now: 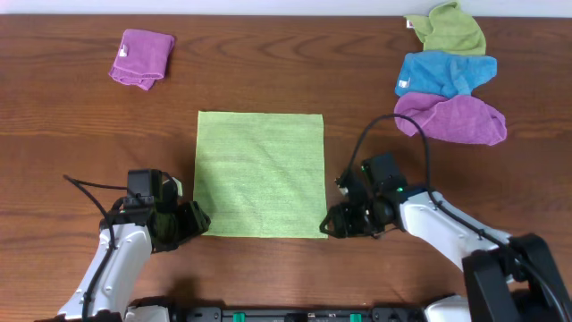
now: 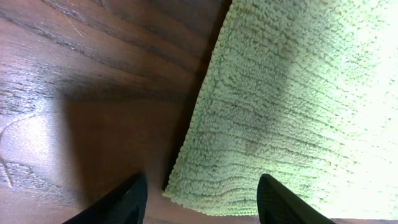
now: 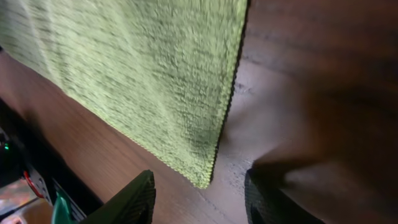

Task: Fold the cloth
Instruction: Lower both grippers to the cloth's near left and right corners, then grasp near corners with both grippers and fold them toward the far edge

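Closest in, our left gripper [image 2: 199, 200] stands with its two fingers spread apart and a cloth corner between them. The near left corner of the green cloth [image 2: 280, 93] lies in that gap, and we cannot see either finger touching it. Our right gripper [image 3: 198, 194] is in the same posture, fingers parted and empty, with the cloth's near right corner pointing into the gap just in front of it. So each hand has its own corner directly before it, and neither arm is better placed than the other. The overhead view shows them mirrored at the two ends of the near edge.

From the hands the cloth runs straight away, lying flat and unfolded on the table [image 1: 268, 80]. It is close to square, so we see no clear long axis. The near edge spans from one gripper to the other, crosswise to us, and the far edge lies parallel beyond it, well apart from both hands. We judge that the coming move turns on this: both corners need pinching together, then carrying forward over the cloth toward the far edge, so the fold line falls crosswise.

Farther out, well apart from the cloth, a folded purple cloth [image 1: 141, 57] sits beyond the left hand, and a pile of green, blue and purple cloths [image 1: 444, 76] sits beyond the right.
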`<state>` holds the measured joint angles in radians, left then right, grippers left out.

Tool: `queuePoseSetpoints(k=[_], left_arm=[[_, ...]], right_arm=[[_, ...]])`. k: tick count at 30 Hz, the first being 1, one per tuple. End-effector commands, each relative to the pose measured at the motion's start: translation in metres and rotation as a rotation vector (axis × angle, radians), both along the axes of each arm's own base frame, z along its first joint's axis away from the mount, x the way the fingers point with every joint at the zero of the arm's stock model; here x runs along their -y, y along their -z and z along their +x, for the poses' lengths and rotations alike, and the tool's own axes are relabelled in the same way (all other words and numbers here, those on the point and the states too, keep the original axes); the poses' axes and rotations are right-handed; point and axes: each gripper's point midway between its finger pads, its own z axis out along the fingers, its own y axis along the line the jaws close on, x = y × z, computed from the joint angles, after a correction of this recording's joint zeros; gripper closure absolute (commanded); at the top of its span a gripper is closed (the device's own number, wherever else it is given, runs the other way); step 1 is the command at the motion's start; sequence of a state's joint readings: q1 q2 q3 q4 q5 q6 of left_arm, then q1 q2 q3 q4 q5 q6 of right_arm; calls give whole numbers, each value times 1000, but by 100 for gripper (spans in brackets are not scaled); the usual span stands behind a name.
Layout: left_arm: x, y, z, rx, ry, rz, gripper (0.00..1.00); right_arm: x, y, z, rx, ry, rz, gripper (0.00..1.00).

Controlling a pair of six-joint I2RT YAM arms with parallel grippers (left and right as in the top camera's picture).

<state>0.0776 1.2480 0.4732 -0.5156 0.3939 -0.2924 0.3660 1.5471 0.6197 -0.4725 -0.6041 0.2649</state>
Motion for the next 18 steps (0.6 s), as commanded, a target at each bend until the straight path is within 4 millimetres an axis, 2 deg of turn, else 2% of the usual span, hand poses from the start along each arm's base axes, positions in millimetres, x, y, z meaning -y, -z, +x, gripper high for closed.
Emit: queuePoseSetpoints(k=[1, 8, 9, 11, 12, 17, 18], left_arm=[[0, 1, 0, 1, -13, -9, 42], [0, 1, 8, 24, -23, -9, 42], [0, 2, 7, 19, -23, -10, 43], [0, 5, 6, 6, -23, -11, 53], [0, 8, 6, -3, -23, -12, 58], [4, 15, 8, -20, -24, -42, 94], [7, 14, 11, -11, -21, -55, 94]], right_arm=[[-3, 8, -8, -29, -6, -31, 52], [-7, 25, -15, -28, -15, -141, 51], [-5, 28, -15, -26, -7, -168, 51], [-4, 30, -15, -24, 5, -193, 53], [-4, 30, -15, -22, 3, -195, 56], [-1, 31, -14, -25, 23, -215, 91], [-1, 31, -14, -25, 23, -215, 96]])
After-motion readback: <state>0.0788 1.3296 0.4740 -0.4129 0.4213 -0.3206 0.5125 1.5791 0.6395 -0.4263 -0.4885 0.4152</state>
